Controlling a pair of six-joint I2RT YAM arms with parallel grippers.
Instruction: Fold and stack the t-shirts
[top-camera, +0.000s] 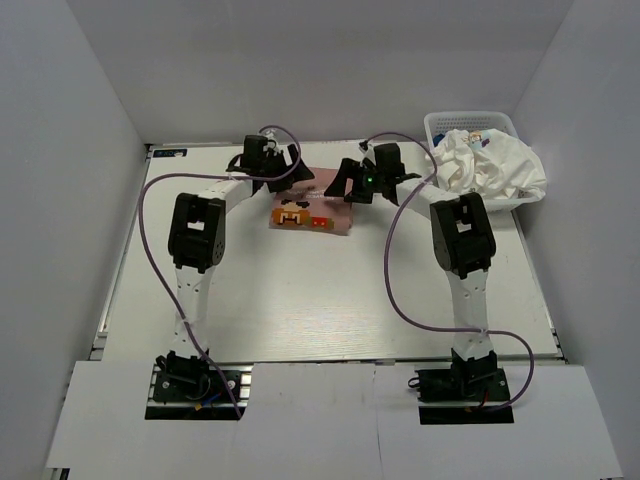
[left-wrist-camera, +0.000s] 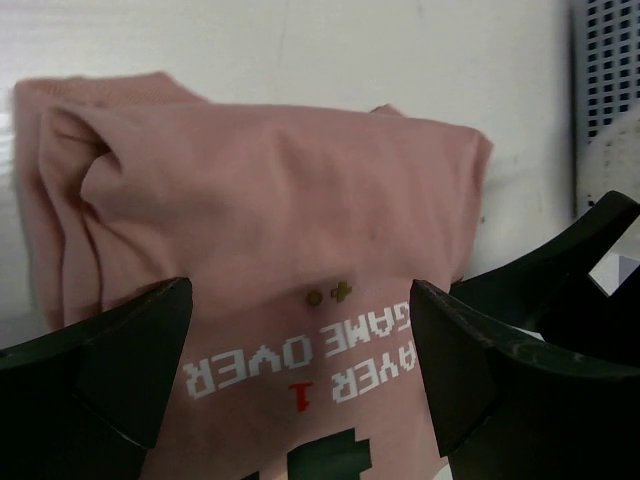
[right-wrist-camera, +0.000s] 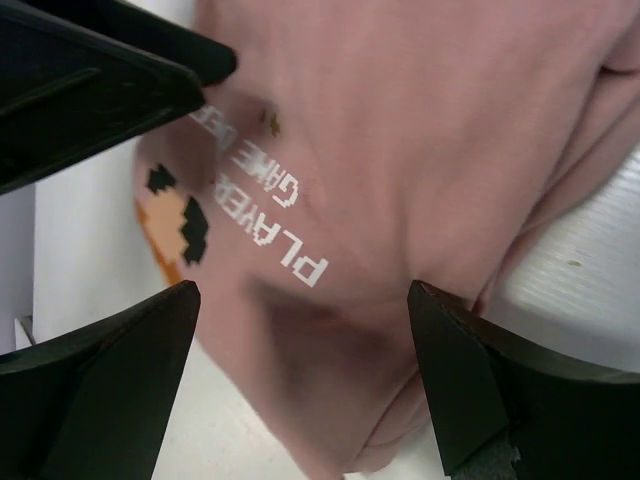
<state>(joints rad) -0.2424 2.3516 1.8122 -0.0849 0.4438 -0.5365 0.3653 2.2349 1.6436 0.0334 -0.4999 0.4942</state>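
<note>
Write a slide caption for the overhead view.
Left gripper and right gripper, both open, hover over a folded dusty-pink cloth t-shirt; a crumpled white t-shirt sits in a white plastic basket.

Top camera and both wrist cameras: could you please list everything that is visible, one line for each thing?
pink tee: one, dusty pink with a pixel print, folded, far middle of the table, under both grippers
white tee: one crumpled heap, white, in the basket and spilling over it; number of pieces cannot be told
basket: one, white plastic, far right corner
table: one, white
cables: two, purple, one along each arm
left arm, right arm: black and white, bases at the near edge
left gripper: black, open, over the pink tee
right gripper: black, open, over the pink tee
</note>
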